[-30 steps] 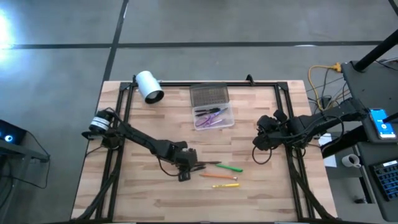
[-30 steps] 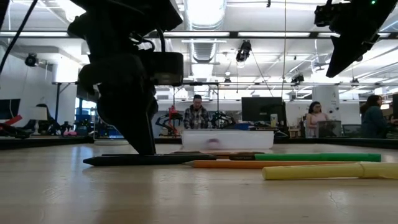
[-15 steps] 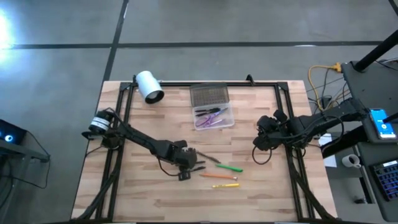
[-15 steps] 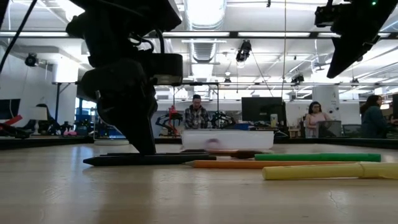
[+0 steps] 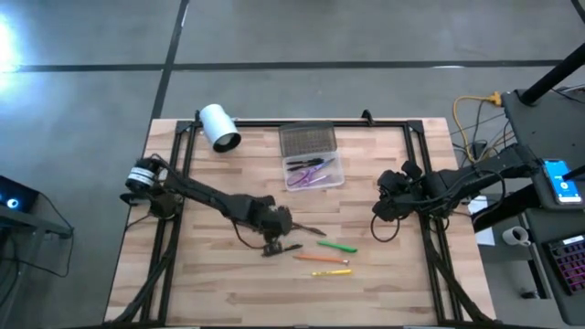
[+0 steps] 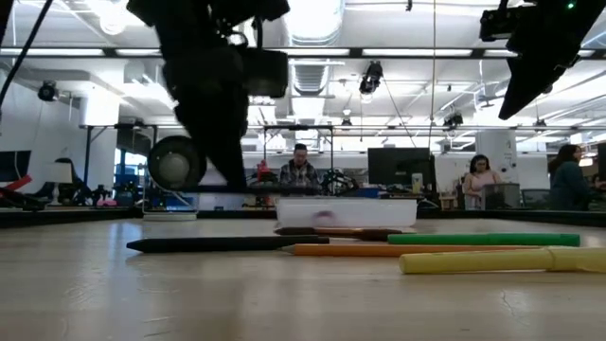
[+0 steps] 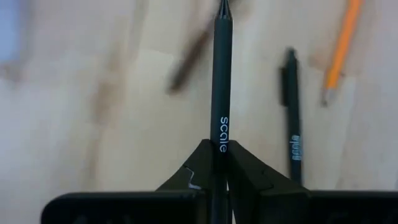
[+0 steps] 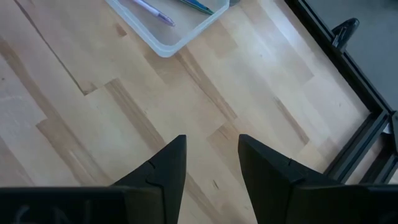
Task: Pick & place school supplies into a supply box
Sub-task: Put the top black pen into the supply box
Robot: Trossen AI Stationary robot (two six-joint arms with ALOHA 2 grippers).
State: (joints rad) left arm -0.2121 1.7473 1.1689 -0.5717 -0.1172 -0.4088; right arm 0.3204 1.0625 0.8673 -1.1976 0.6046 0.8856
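My left gripper hangs above the table's middle, shut on a black pen. In the low view that pen hangs level above the wood. On the table below lie a second black pen, a green pen, an orange pencil and a yellow one. The supply box stands open farther back, its grey lid folded away, with purple scissors and pens inside. My right gripper waits open at the right. My left gripper pinches the black pen's barrel between its two fingers, beside the printed word. The fingers come from above, slanting down, and lie across the pen. The pen is lifted clear of the table and hangs about level, its tip pointing away from the wrist.
A white roll lies at the far left corner. Black frame rails run along the table's sides. Cables hang off the right edge. People sit in the room beyond the table.
My left gripper has risen and gone a little toward the far edge, taking one black pen up with it. That pen lay on the wood a second ago and now hangs level, clear of it. The other black pen has stayed on the table.
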